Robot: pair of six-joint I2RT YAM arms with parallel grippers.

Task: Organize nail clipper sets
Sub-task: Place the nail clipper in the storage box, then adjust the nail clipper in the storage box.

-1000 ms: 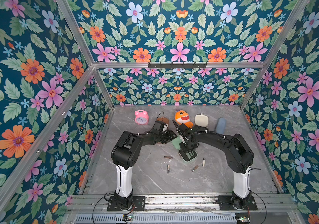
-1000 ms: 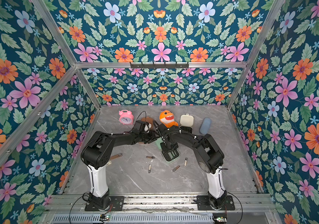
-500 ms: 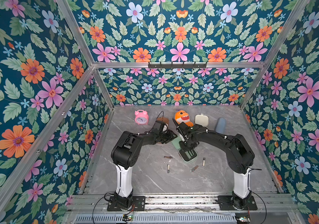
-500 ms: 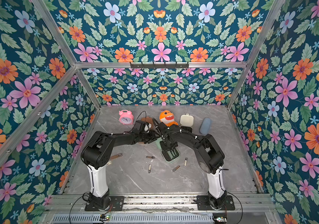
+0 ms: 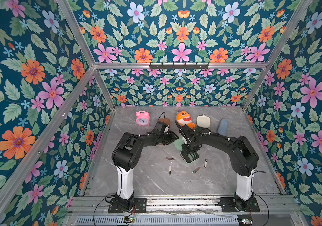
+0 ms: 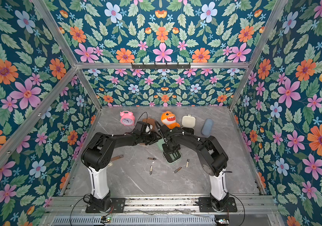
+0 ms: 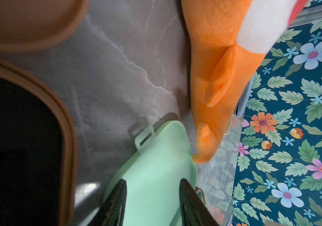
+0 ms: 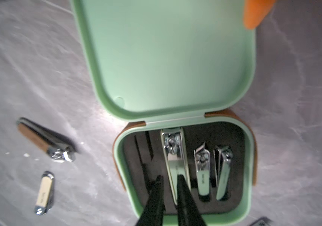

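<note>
Flowered wallpaper on dark blue closes three sides around a grey marble-pattern tabletop (image 5: 156, 182). Near its middle the mint green rounded-square plastic case (image 8: 168, 58) lies fully open, with the lid flat on the surface. Its black insert holds a long metal clipper with a green handle (image 8: 173, 148) and, beside it, two shorter metal clippers (image 8: 202, 168). The right gripper (image 8: 170, 177) is over the insert with its jaws only a little apart, one on each side of the long clipper's tail; whether they press it, I cannot tell. The left gripper (image 7: 153, 182) is at the lid, jaws well apart, with bare lid between them. A brown-handled clipper (image 8: 44, 140) and a cream-handled clipper (image 8: 44, 192) lie loose on the table near the case. The brown rounded case (image 7: 68, 121) is open just beside the lid. The tail of an orange plush shark (image 7: 215, 78) reaches the lid's corner. The cream rounded case (image 5: 203, 121) is at the back, beside the shark.
</note>
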